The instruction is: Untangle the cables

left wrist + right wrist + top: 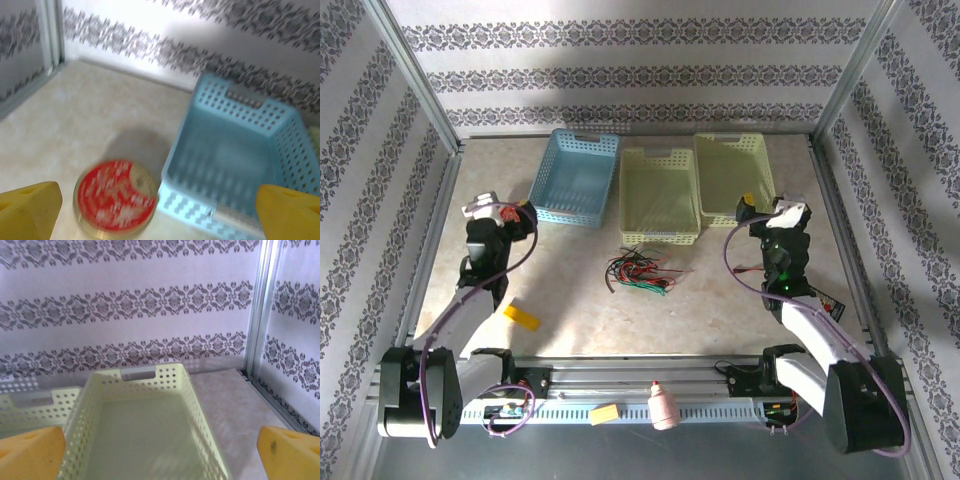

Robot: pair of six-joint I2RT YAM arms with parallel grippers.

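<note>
Tangled cables (642, 272) in heap, untouched; L fingers (30, 207), R fingers (30, 452) spread, empty.

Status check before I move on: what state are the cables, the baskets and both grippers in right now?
cables: tangled in one heap on the table, no gripper on them
blue basket: upright, empty
middle green basket: upright, empty
right green basket: upright, empty
red-topped tin: flat on the table, red side up
left gripper: open, holding nothing
right gripper: open, holding nothing
</note>
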